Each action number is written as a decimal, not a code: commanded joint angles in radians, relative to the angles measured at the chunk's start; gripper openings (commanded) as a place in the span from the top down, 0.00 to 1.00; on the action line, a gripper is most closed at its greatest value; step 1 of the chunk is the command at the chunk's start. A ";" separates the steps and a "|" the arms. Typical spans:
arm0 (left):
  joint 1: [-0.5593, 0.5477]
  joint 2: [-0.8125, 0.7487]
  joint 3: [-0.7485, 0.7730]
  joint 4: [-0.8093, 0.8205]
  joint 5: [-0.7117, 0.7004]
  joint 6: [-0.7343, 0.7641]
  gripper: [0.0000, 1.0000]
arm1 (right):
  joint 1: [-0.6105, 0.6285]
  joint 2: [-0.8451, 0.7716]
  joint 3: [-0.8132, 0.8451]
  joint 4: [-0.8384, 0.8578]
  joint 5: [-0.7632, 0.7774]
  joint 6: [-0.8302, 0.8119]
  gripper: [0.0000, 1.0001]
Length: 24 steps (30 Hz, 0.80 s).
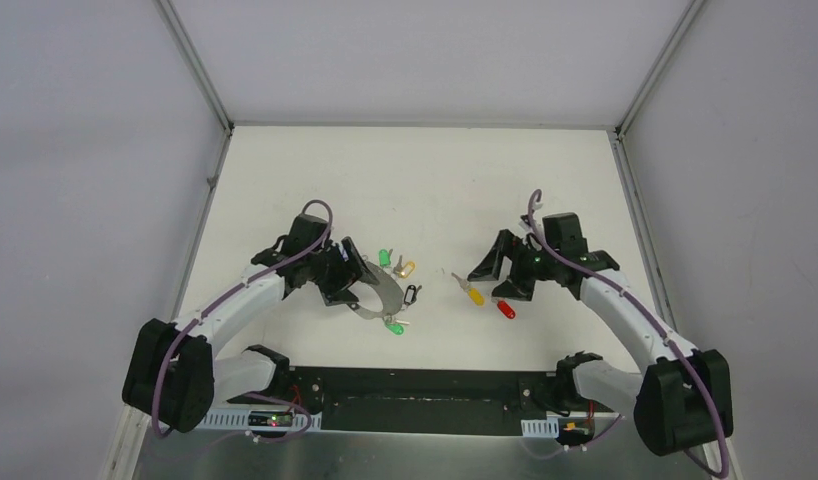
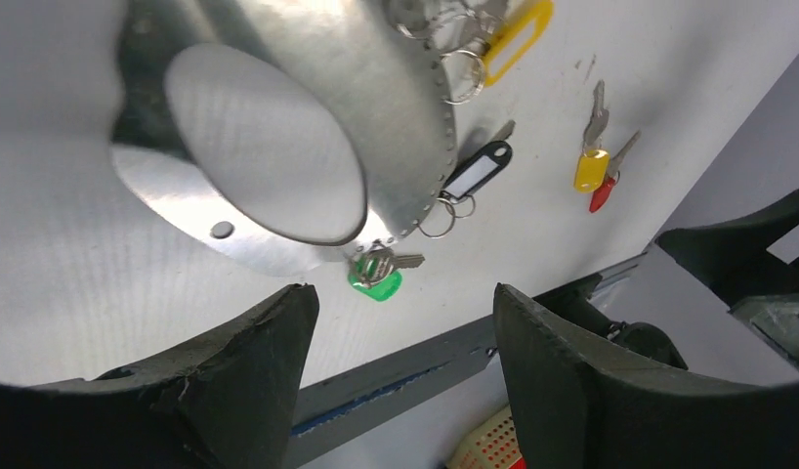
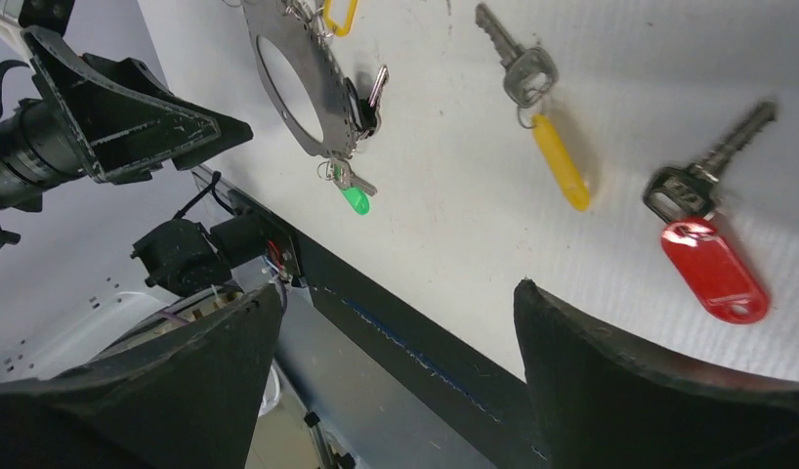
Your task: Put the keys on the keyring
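Ahead of the left gripper (image 2: pixel 402 311), just past its fingertips, the keyring (image 2: pixel 278 147) rests on the table (image 2: pixel 63 264). Its far part is cut off by the top edge of the wrist view and its near face is blurred. From above, the gripper covers one end of it, so whether the two touch cannot be settled. The jaws stand wide apart with nothing between them. In the top view the keyring reads as a curved band running across the front of this gripper. Along its right-hand rim, the green key (image 2: pixel 378 277) hangs nearest the fingertips from a small ring, blade pointing right. The black tag (image 2: pixel 479 171) lies farther out with its rings at the rim, and the yellow tag (image 2: pixel 516 34) lies farthest and is partly cropped. Whether these two are threaded through the band cannot be told. A second green key (image 1: pixel 385 257) shows only from above, beside the yellow tag. Ahead of the right gripper (image 3: pixel 396 293), whose jaws are likewise wide apart and empty, the yellow key (image 3: pixel 557 161) and red key (image 3: pixel 708 264) lie loose, well apart from the keyring. The yellow key's long axis runs away from the gripper, blade outermost. The red key sits nearer and to the right, with its tag toward the gripper and its blade slanting away rightward.
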State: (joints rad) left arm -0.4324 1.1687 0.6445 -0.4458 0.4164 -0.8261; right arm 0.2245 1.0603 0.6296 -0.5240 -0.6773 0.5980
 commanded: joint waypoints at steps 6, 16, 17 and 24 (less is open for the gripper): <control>0.154 -0.185 -0.107 -0.045 0.103 0.007 0.37 | 0.299 0.307 0.336 -0.057 0.251 -0.043 0.19; 0.167 -0.377 -0.120 -0.256 -0.007 -0.012 0.38 | 0.524 0.768 0.787 -0.195 0.322 -0.056 0.34; 0.166 -0.394 -0.121 -0.266 -0.004 -0.014 0.38 | 0.529 0.788 0.813 -0.194 0.307 -0.051 0.35; 0.167 -0.421 -0.099 -0.280 -0.030 -0.059 0.39 | 0.515 0.848 1.007 -0.174 0.315 0.013 0.37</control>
State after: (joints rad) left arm -0.2729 0.7540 0.5274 -0.7166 0.4213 -0.8402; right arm 0.7582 1.9160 1.5040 -0.7139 -0.3820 0.5575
